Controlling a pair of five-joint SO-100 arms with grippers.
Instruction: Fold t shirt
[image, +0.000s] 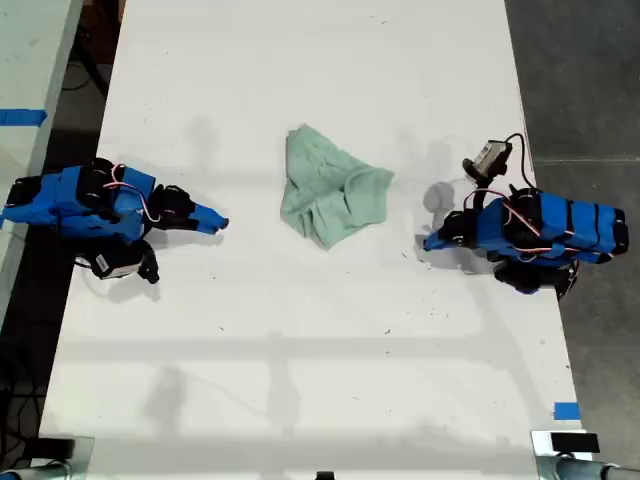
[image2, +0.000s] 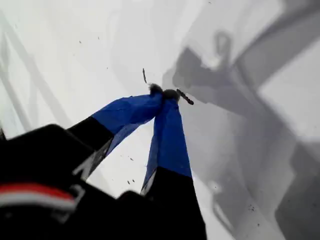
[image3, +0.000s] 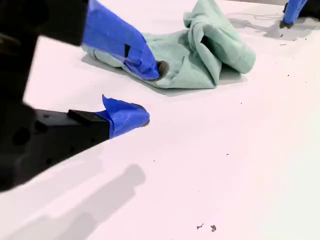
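- No readable brand or writing anywhere. The small grey module (image: 490, 155) on the arm at the exterior view's right may carry print, but it is too small to read.
- Blue tape strips: one (image: 22, 116) on the surface at the exterior view's left edge, one (image: 566, 410) at the tabletop (image: 300, 350) edge in the exterior view's lower right. Both are unmarked.
- The t shirt (image: 330, 188) lies crumpled mid-tabletop, between the two blue arms and apart from both in the exterior view.
- Orientation: the heap is about as wide as it is long, so the long axis is unclear. A narrower end points to the exterior view's top and a lobe sticks out to its right. I can't tell neck, hem or sleeves apart, as the folds hide them.
- My first hand (image2: 165, 94) has its blue-taped tips pressed together, down at the tabletop, with nothing visible between them. Its wrist view shows only tabletop and shadows.
- My second hand (image3: 149, 92) is spread and holds nothing. The upper finger (image3: 125, 42) overlaps the t shirt's near edge in its wrist view, and I can't tell whether they touch. The lower finger (image3: 122, 117) is just above the bare tabletop.
- A blue tip beyond the t shirt in the second wrist view is cut off by the frame.
- My first hand is on the right arm and my second on the left arm in the exterior view, and both arm bases are partly cut off at that view's sides.
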